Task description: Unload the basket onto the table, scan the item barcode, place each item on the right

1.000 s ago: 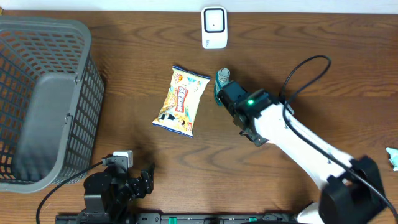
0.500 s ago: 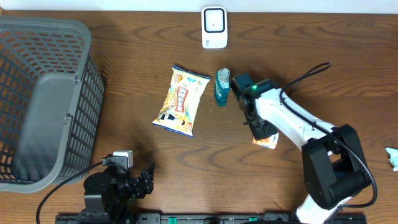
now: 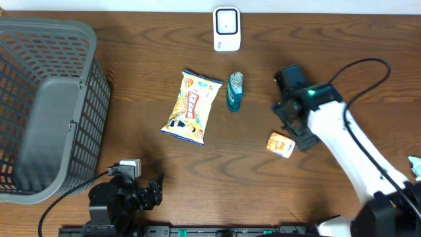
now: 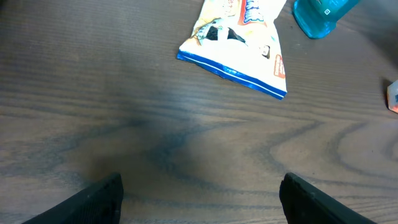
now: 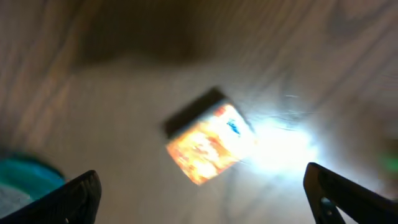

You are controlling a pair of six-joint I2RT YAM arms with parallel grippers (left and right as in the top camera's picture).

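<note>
A white barcode scanner (image 3: 226, 28) stands at the table's back edge. In front of it a yellow snack bag (image 3: 192, 106) lies flat beside an upright blue bottle (image 3: 235, 91). A small orange box (image 3: 281, 144) lies to the right. My right gripper (image 3: 296, 122) hovers open just above and right of the box, holding nothing. In the right wrist view the blurred orange box (image 5: 208, 143) lies ahead of the spread fingers (image 5: 74, 199). My left gripper (image 3: 152, 189) rests open near the front edge, empty. The snack bag (image 4: 239, 37) and the bottle (image 4: 320, 15) lie far ahead of it.
A large grey mesh basket (image 3: 46, 105) fills the left side of the table. A small teal and white object (image 3: 414, 166) lies at the right edge. The right arm's cable arcs above the table's right half.
My right gripper has opened and swung right over the orange box. The left arm has not moved.
</note>
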